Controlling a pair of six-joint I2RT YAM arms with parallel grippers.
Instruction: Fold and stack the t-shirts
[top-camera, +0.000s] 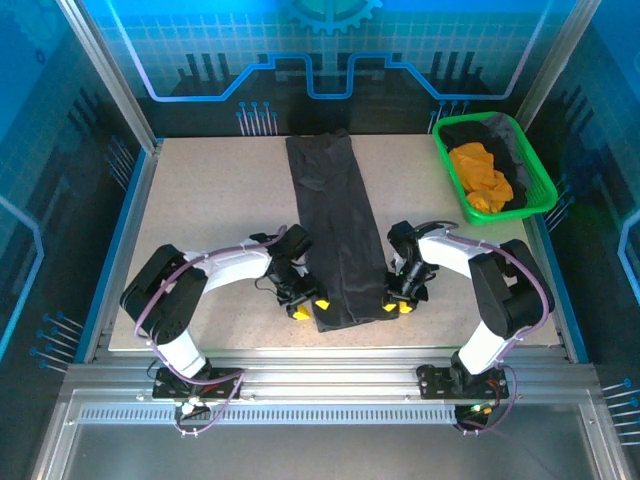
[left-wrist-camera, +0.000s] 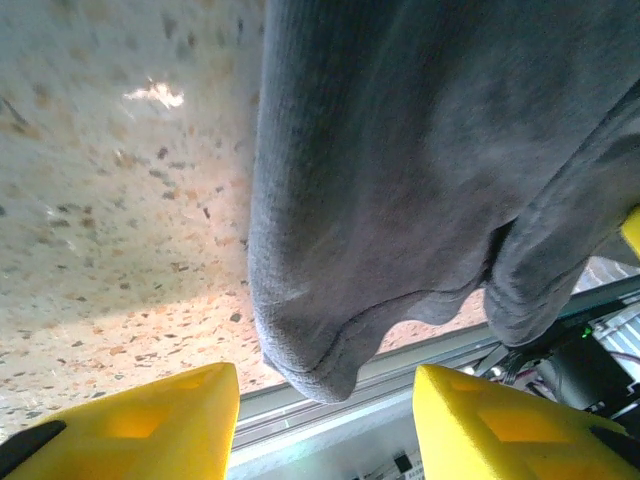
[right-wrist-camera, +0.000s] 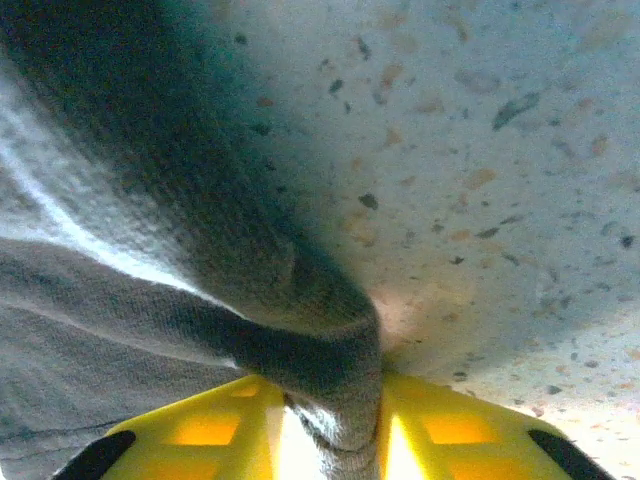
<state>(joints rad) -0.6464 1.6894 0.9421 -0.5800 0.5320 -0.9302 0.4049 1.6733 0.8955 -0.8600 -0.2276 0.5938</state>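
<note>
Charcoal shirt lies folded into a long strip down the middle of the counter in the top view. Its near end sits between the two arms. An orange shirt and a dark shirt sit in the green basket at the far right. In the left wrist view, the left jaws stand open, yellow fingers apart, with the shirt's corner just ahead of the gap, unpinched. In the right wrist view, the right jaws are closing on a fold of that shirt.
</note>
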